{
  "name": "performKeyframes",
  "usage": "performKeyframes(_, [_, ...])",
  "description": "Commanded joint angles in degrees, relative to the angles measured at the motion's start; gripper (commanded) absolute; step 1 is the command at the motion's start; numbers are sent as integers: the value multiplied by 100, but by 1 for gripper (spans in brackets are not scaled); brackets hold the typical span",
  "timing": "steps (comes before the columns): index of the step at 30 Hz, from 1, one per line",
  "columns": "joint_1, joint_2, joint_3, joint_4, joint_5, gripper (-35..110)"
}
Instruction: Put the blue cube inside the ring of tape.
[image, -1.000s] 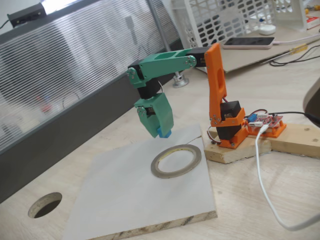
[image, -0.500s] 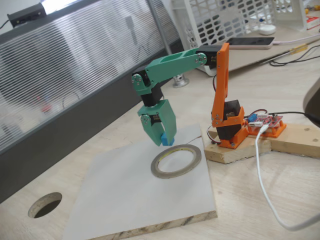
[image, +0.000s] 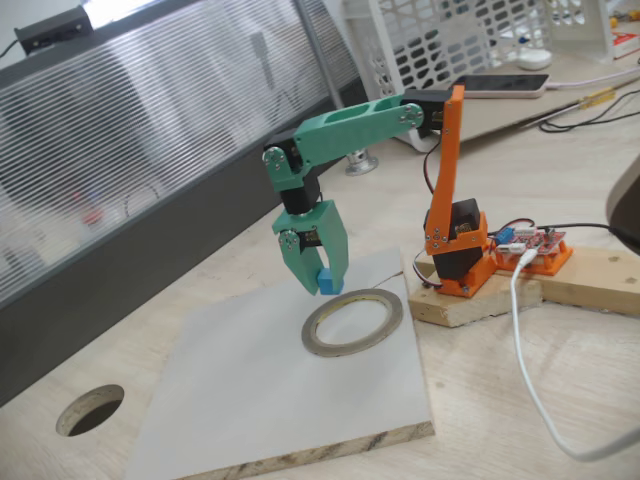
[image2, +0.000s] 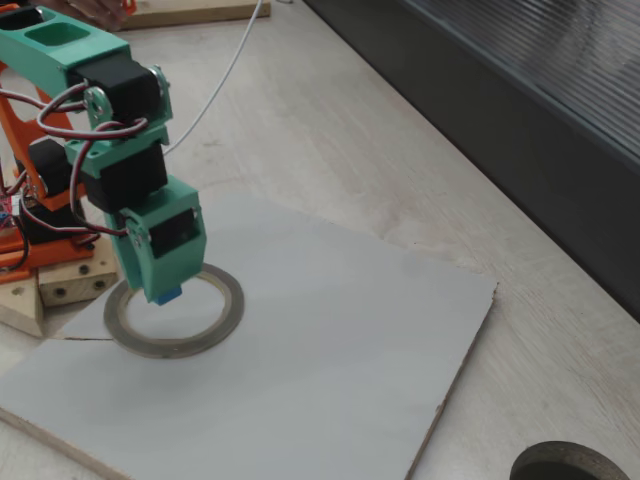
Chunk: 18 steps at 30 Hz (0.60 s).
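The green gripper points down and is shut on the blue cube, which peeks out at its tip. It hangs a little above the white board. The ring of tape, a grey-olive band with a pale inner edge, lies flat on the board. In one fixed view the cube hangs beside the ring's far left rim; in the other it appears over the ring's opening.
The white board lies on the wooden table. A dark round hole is cut in the tabletop. The orange arm base sits on a wood block, with a white cable beside it.
The gripper, still holding the cube, has come down and moved towards the ring; over the last half second it only shifted slightly.
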Motion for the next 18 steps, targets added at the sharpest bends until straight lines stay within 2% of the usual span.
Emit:
performKeyframes(1, [-18,457,536,0,44,11])
performKeyframes(6, [-18,633,1055,-35,35,11])
performKeyframes(12, [-26,642,1107,-861,35,11])
performKeyframes(18, [-606,642,1608,-1213,35,11])
